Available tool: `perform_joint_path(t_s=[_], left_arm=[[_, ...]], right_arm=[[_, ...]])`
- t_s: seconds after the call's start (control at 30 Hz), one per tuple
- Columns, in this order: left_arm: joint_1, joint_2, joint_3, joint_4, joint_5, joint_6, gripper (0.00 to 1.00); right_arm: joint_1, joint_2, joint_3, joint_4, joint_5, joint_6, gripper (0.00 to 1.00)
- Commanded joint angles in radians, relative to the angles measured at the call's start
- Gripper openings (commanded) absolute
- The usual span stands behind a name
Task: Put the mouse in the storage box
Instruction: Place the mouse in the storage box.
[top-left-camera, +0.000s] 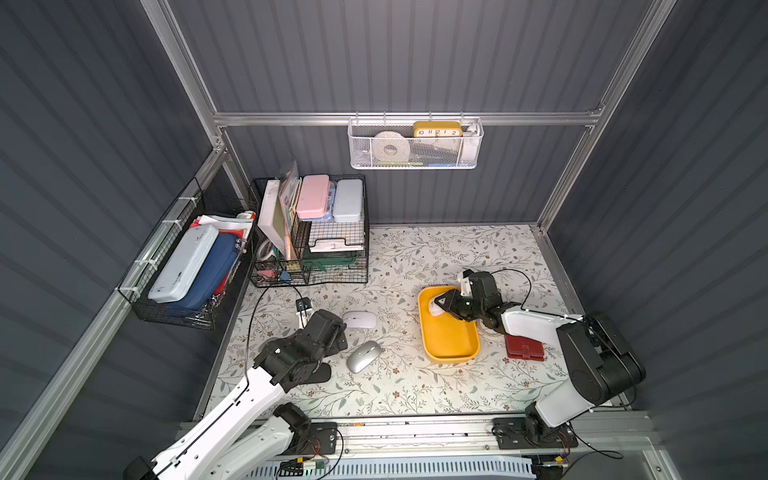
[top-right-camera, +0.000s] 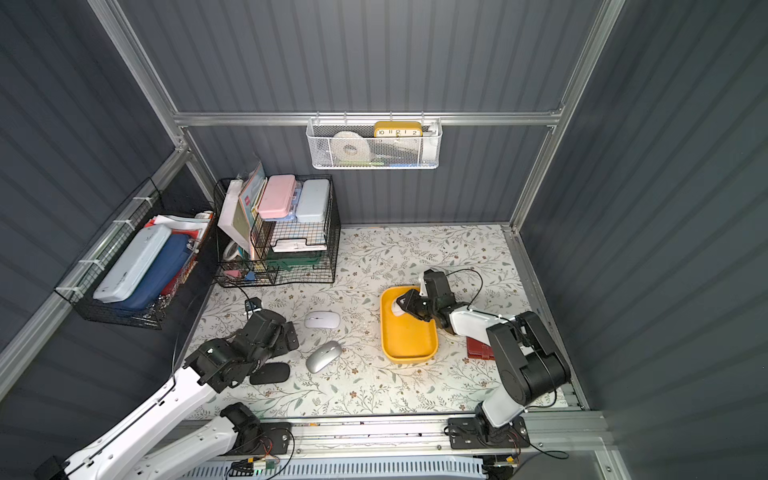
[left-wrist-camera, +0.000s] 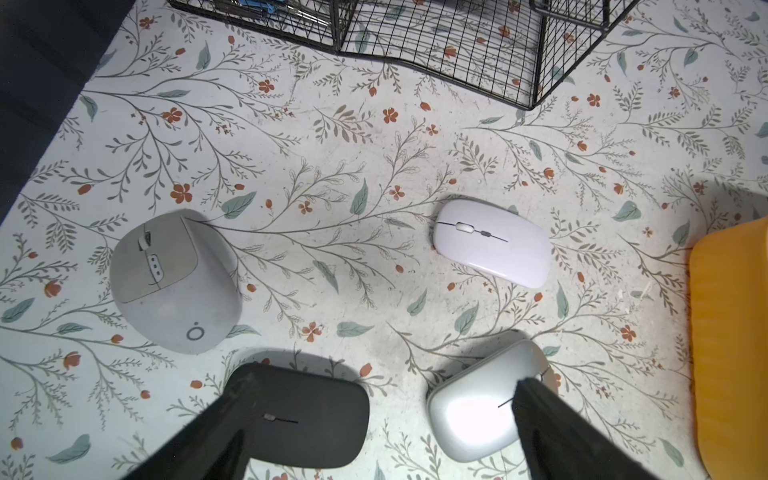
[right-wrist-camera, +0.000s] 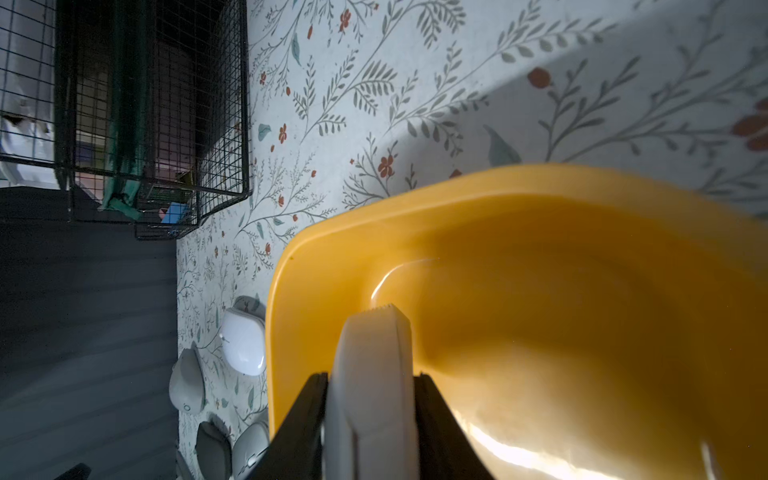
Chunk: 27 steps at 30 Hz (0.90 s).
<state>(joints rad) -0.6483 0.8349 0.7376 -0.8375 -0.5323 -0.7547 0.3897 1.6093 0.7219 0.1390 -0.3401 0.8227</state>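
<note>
Hidden or cut off: 1 mouse (right-wrist-camera: 370, 353), pale grey-white, shows in both top views only as a small white patch under the right gripper (top-left-camera: 441, 305). Whether it touches the floor of the storage box (top-left-camera: 451, 345) cannot be told. The black mouse (top-right-camera: 270, 373) at lower left of centre is partly covered by the left arm. The red wallet (top-left-camera: 524, 348), just right of the box, is partly covered by the right arm. The fingertips of the left gripper (left-wrist-camera: 384, 376) are hidden behind its own body in the top views. The task's thing: the mouse stands on edge, clamped between the 2 black jaws of the right gripper, its ridged tip inside the upper end of the box, below the rim. The box is a shallow mustard-yellow tub with rounded corners and smooth glossy walls, lying right of centre on the floral table (top-left-camera: 415, 257). View differences: only the wrist views show the grey mouse (left-wrist-camera: 174, 282), which the left arm hides from above. The left wrist view shows the left gripper spread wide and holding nothing, 1 finger (left-wrist-camera: 232, 419) over the black mouse, the other over the silver mouse (left-wrist-camera: 469, 411). The white mouse (left-wrist-camera: 492, 243) lies apart beyond them.
</note>
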Motion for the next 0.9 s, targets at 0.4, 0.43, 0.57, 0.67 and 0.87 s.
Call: perform_joint_path(t_s=[0.4, 0.43, 0.57, 0.67, 0.87], left_arm=[[0.0, 0.039, 0.017, 0.031, 0.028, 0.018, 1.0], [0.0, 0.041, 0.017, 0.031, 0.028, 0.016, 0.99], [-0.001, 0.046, 0.018, 0.029, 0.026, 0.018, 0.99], [0.0, 0.046, 0.017, 0.031, 0.025, 0.016, 0.99], [0.0, 0.053, 0.019, 0.021, 0.012, 0.004, 0.99]], right_arm=[[0.026, 0.087, 0.017, 0.115, 0.082, 0.033, 0.25], [0.026, 0.086, 0.017, 0.113, 0.115, 0.032, 0.27], [0.028, 0.075, 0.015, 0.091, 0.139, 0.031, 0.43], [0.028, 0.064, 0.014, 0.071, 0.149, 0.033, 0.53], [0.031, 0.037, 0.019, 0.028, 0.18, 0.052, 0.63]])
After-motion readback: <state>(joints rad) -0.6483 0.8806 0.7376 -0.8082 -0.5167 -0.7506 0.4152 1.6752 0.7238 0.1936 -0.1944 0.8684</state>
